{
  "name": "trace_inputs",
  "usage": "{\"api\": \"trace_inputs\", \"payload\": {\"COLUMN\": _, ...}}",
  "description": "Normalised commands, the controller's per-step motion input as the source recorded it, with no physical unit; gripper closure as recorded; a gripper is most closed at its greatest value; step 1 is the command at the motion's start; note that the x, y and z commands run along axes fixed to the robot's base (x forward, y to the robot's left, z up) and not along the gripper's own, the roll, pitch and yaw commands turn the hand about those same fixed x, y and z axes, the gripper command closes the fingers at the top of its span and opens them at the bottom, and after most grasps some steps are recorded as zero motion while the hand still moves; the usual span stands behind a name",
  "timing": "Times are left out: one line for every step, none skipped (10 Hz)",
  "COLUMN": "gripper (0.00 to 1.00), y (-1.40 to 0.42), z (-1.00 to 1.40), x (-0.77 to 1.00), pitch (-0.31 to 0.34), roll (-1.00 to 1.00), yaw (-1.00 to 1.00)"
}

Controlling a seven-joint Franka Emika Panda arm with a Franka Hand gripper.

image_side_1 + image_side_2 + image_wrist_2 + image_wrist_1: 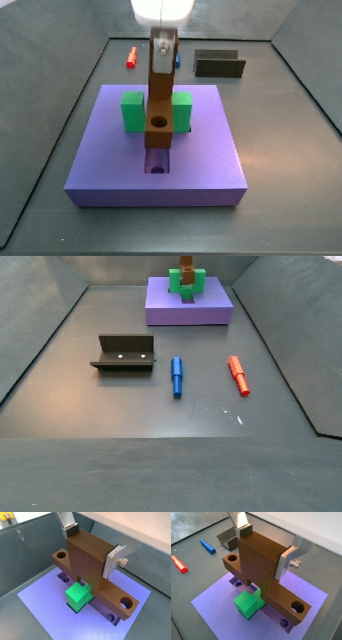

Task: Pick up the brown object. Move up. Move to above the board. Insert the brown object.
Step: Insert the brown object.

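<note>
Here your gripper (pixel 266 547) clasps the brown object (pixel 264 574) upright over the board (pixel 160 150), above the green block (pixel 134 112); you'll find no readable writing.

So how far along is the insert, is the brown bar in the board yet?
Pick-up, lift and move look done: the gripper is over the board, its fingers clamped on the brown object. In hand is the insertion: the bar hangs over the green block's gap, its lower end still above the groove. It is not yet seated; release remains.
</note>
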Motion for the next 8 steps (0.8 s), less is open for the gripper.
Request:
{"api": "trace_inputs", "payload": {"gripper": 1.0, "y": 0.0, "z": -0.28, "x": -0.07, "pitch": -0.027, "roll": 0.0, "yaw": -0.06}}
{"api": "trace_inputs", "payload": {"gripper": 1.0, "y": -0.01, "z": -0.28, "x": 0.0, "pitch": -0.033, "roll": -0.01, "yaw": -0.05}}
{"api": "trace_inputs", "payload": {"gripper": 1.0, "y": 0.0, "z": -0.3, "x": 0.0, "pitch": -0.034, "roll": 0.0, "yaw": -0.02}}
{"api": "trace_inputs", "payload": {"gripper": 1.0, "y": 0.0, "z": -0.27, "x": 0.0, "pitch": -0.029, "roll": 0.0, "yaw": -0.02}}
{"api": "trace_inputs", "payload": {"gripper": 1.0, "y": -0.01, "z": -0.23, "x": 0.04, "pitch": -0.023, "roll": 0.0, "yaw": -0.04}}
{"api": "trace_inputs", "payload": {"gripper": 1.0, "y": -0.03, "z": -0.22, "x": 0.09, "pitch": -0.016, "roll": 0.0, "yaw": -0.06}}
{"api": "trace_inputs", "payload": {"gripper": 1.0, "y": -0.01, "z": -0.23, "x": 0.09, "pitch": -0.01, "roll": 0.01, "yaw": -0.06}}
{"api": "trace_inputs", "payload": {"gripper": 1.0, "y": 0.0, "z": -0.23, "x": 0.09, "pitch": 0.0, "roll": 0.03, "yaw": -0.07}}
